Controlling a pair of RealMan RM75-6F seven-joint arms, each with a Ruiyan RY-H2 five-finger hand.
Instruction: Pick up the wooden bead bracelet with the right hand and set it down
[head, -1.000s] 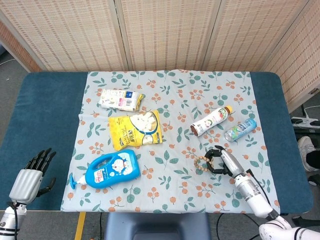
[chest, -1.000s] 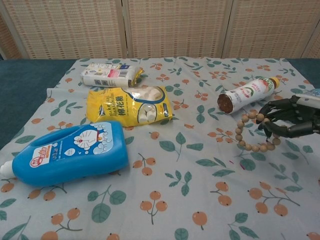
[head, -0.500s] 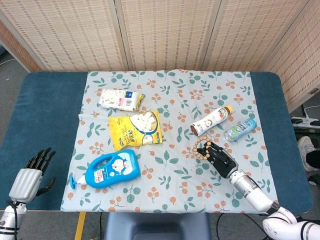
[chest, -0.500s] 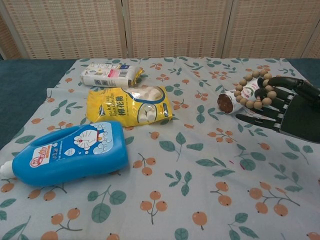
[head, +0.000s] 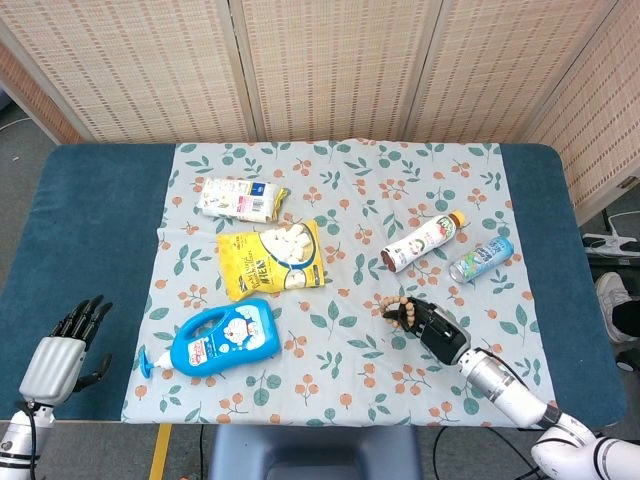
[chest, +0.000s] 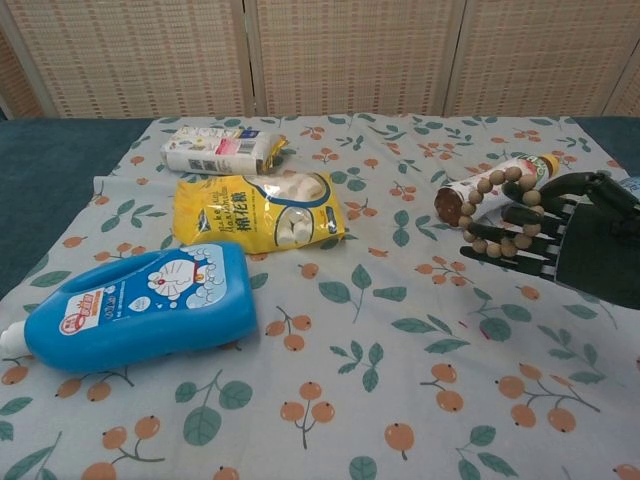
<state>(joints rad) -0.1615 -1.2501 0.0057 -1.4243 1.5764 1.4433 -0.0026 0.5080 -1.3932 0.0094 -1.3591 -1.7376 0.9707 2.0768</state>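
Note:
The wooden bead bracelet (chest: 497, 213) hangs looped around the fingers of my right hand (chest: 560, 232), lifted above the floral cloth (chest: 360, 340). In the head view the same right hand (head: 432, 326) sits right of the table's middle with the bracelet (head: 396, 305) at its fingertips. My left hand (head: 62, 352) rests at the table's near left corner, fingers apart, holding nothing.
A blue detergent bottle (chest: 140, 306) lies front left, a yellow snack bag (chest: 258, 210) and a white packet (chest: 215, 150) behind it. A lying drink bottle (chest: 490, 186) is just behind the right hand. A small can (head: 480, 258) lies to its right.
My right hand has carried the bracelet off the cloth, first up and back, now slightly down and toward the front. The left hand has stayed still.

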